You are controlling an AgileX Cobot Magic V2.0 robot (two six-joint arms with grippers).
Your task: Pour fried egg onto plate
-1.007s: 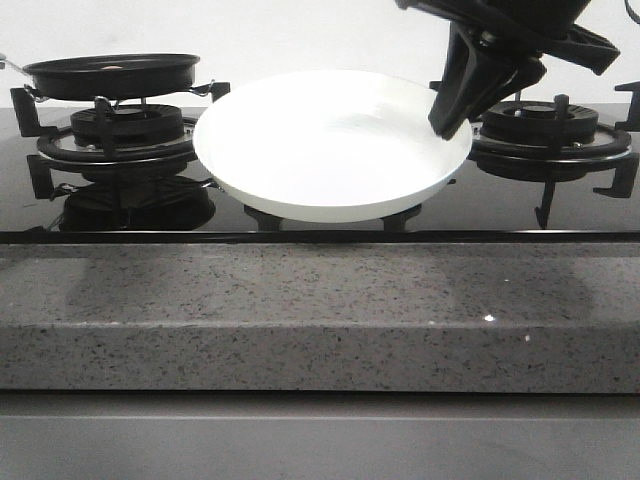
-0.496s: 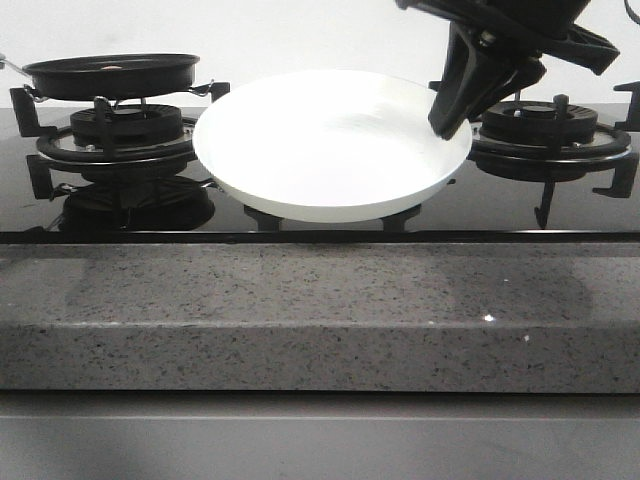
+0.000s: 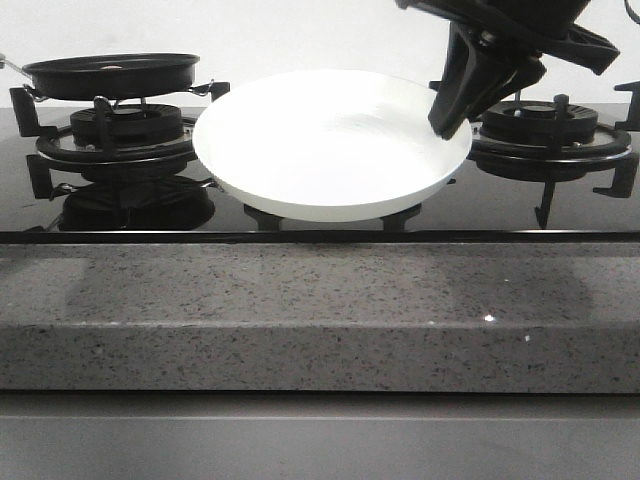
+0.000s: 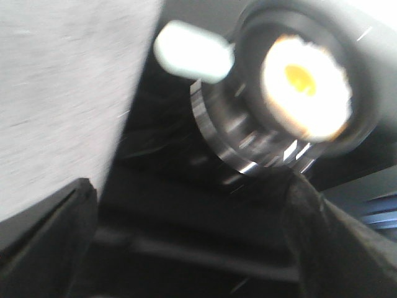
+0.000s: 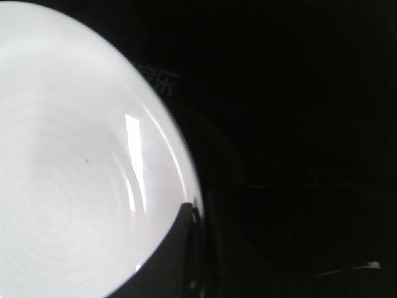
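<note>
— Granite-grey counter [image 3: 320,330] runs across the front, speckled, with a glossy black stove top [image 3: 300,205] set behind its edge. What sits on the stove?

— Two burners. The left burner [image 3: 115,135] carries a black pan [image 3: 110,75]; the right burner [image 3: 550,130] stands bare, partly behind the right arm.

— And the plate?

— The white plate [image 3: 330,145] is held above the stove top between the two burners, tipped so its hollow faces the front camera. It is bare inside. Its right rim is pinched by the right claw [image 3: 452,110], which comes down from the upper right; the right wrist view shows a dark finger [image 5: 177,248] lying over the rim.

— Where is the egg?

— The fried egg [image 4: 305,84] lies in the pan, white edge around an orange-yellow yolk, clear in the left wrist view though blurred. From the front only a faint pale sliver shows above the pan's rim. Beside the pan in that wrist view is a pale handle end [image 4: 193,53].

— The left claw?

— Its dark fingers [image 4: 49,242] show spread at the edges of the wrist view, with nothing between them, apart from the pan. It is out of the front view.
</note>
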